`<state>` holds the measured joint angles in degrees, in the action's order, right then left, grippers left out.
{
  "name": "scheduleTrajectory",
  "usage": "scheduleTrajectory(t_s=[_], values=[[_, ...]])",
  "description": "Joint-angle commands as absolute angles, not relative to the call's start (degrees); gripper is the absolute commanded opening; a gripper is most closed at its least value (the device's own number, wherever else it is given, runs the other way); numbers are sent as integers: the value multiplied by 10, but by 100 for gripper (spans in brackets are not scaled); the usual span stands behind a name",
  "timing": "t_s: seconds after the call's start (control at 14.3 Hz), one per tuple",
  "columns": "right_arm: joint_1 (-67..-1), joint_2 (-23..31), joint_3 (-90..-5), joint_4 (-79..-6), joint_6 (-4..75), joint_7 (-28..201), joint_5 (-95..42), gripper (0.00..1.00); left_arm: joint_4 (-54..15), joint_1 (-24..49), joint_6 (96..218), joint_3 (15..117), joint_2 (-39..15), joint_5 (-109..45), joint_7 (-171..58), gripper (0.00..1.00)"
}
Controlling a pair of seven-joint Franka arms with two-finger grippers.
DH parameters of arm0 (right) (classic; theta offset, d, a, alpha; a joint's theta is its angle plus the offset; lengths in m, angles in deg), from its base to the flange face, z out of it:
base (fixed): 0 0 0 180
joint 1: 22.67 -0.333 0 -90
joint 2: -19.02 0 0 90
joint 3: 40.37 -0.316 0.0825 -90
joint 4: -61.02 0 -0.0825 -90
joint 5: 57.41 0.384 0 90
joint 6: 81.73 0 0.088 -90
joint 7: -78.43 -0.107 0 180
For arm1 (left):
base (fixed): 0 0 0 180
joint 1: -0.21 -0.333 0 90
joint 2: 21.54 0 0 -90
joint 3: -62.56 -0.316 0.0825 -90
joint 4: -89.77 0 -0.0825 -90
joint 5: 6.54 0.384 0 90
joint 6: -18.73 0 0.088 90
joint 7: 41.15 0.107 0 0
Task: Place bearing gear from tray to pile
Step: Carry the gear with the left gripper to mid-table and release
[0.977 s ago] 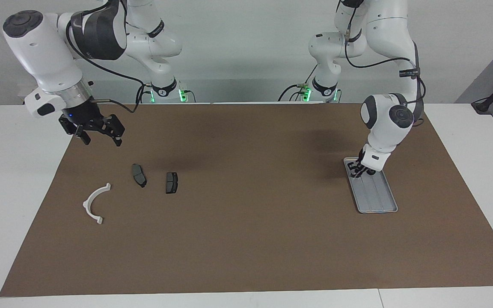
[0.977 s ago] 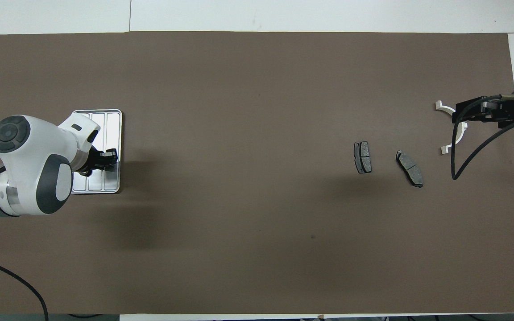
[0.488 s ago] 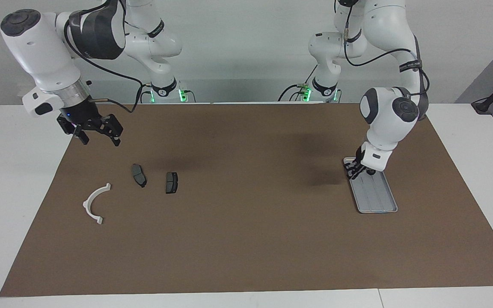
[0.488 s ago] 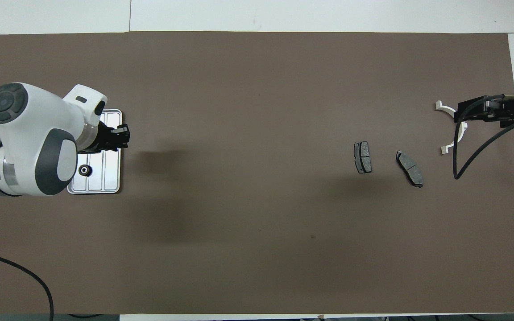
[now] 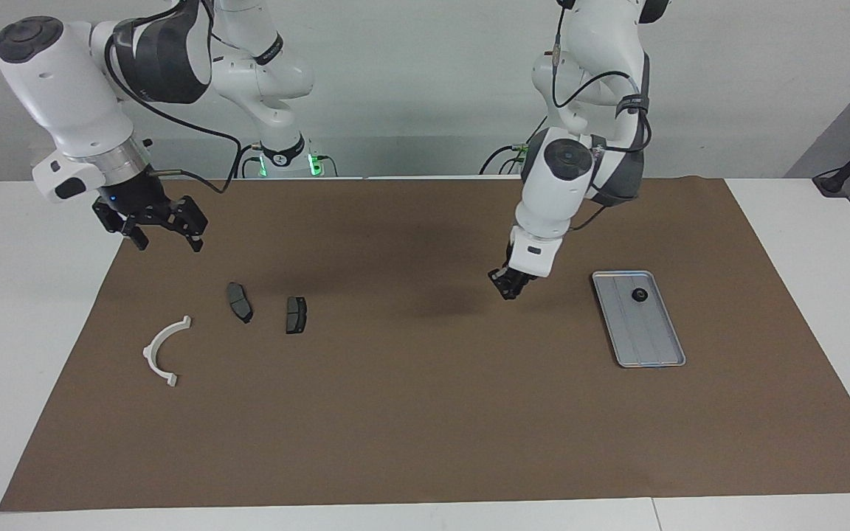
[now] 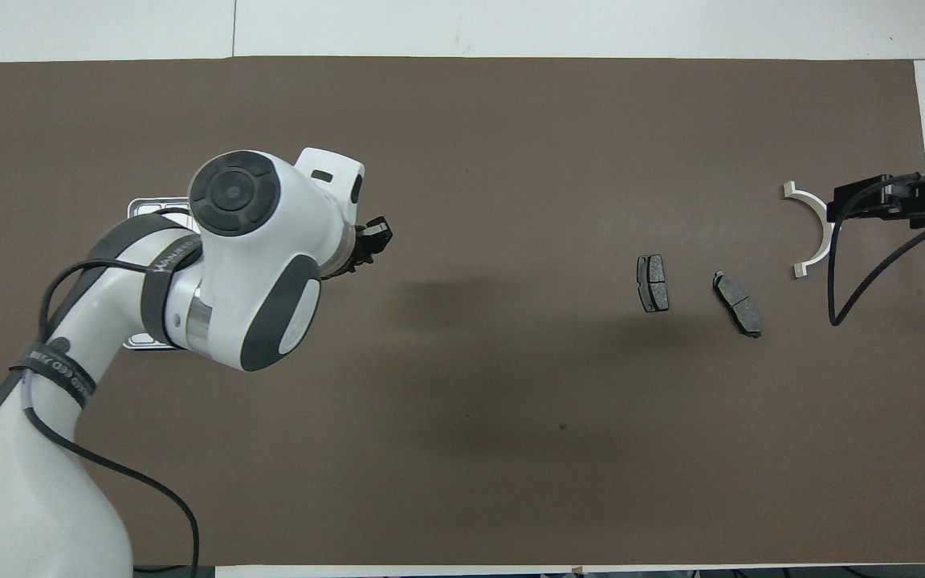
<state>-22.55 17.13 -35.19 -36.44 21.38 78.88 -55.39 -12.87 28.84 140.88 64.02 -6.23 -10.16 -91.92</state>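
The small dark bearing gear [image 5: 639,296] lies on the silver tray [image 5: 650,346], at the tray's end nearer the robots. My left gripper [image 5: 511,284] hangs shut over bare mat beside the tray, toward the table's middle, with nothing seen in it. In the overhead view the left arm covers most of the tray [image 6: 144,207] and hides the gear; the left gripper [image 6: 374,238] sticks out past the wrist. The pile is a white half-ring bracket [image 5: 163,350] and two dark brake pads [image 5: 239,302] [image 5: 296,314]. My right gripper [image 5: 167,237] waits open above the mat's edge near the bracket [image 6: 814,233].
A brown mat [image 5: 425,413] covers most of the white table [image 5: 26,332]. A black cable [image 6: 840,273] loops down from the right arm near the bracket. The brake pads [image 6: 653,282] [image 6: 737,303] lie between the bracket and the table's middle.
My left gripper rose off the tray and swung toward the table's middle, staying shut; the gear stayed behind on the tray. The right gripper drifted slightly.
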Motion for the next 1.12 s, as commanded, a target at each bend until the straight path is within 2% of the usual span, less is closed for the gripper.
scheduleTrajectory(t_s=[0.0, 0.42, 0.63, 1.05], values=[[-220, 160, -353, -363, 226, 809, -555, 100, 3, 360, 1372, 625, 58, -99, -1006, 0], [-224, 123, -358, -333, 224, 791, -557, 100, 20, 416, 1381, 622, 118, -87, -1038, 0], [-249, 124, -359, -339, 227, 745, -557, 100, 21, 418, 1383, 614, 119, -87, -1043, 0], [-250, 125, -359, -342, 232, 746, -557, 100, 0, 416, 1415, 614, 119, -84, -1045, 2]])
